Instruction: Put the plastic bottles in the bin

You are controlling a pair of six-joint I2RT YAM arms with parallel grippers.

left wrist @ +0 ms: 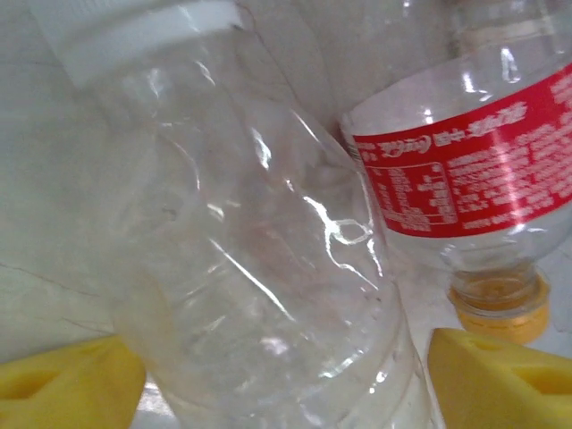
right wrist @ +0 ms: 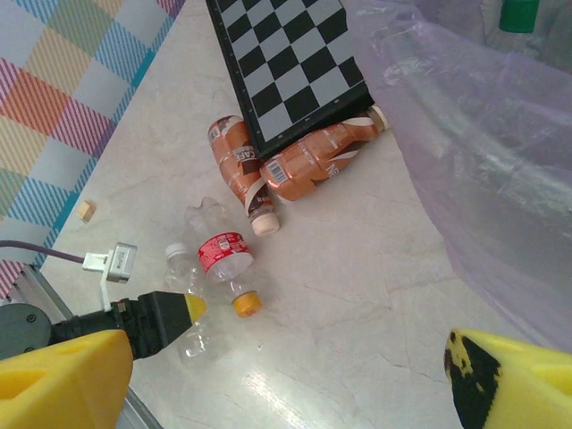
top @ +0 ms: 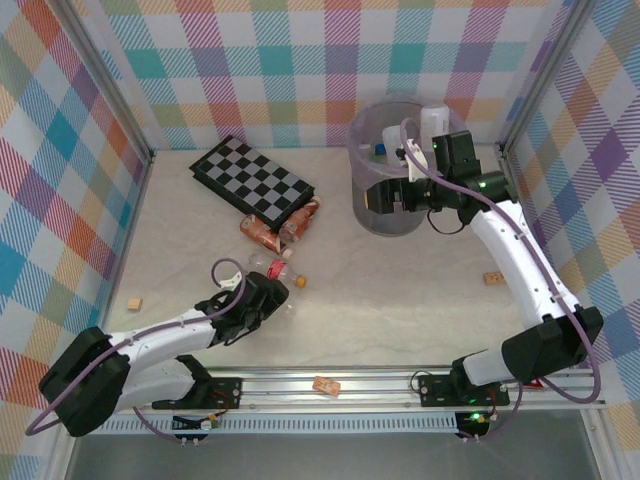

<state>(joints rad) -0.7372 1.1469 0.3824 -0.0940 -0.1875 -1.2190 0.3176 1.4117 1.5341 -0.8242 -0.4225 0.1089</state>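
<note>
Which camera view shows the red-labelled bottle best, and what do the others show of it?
The right wrist view: the red-labelled bottle lies whole on the table, base to orange cap. The left wrist view is closer and shows label and cap large, but crops the body. The top external view shows it small.

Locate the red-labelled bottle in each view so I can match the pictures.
Top external: the red-labelled bottle lies left of centre, just beyond the left claw.
Left wrist: upper right, orange cap pointing down.
Right wrist: left of centre, below the brown bottles.
Shared landmark: the clear white-capped bottle lying beside it.
</note>
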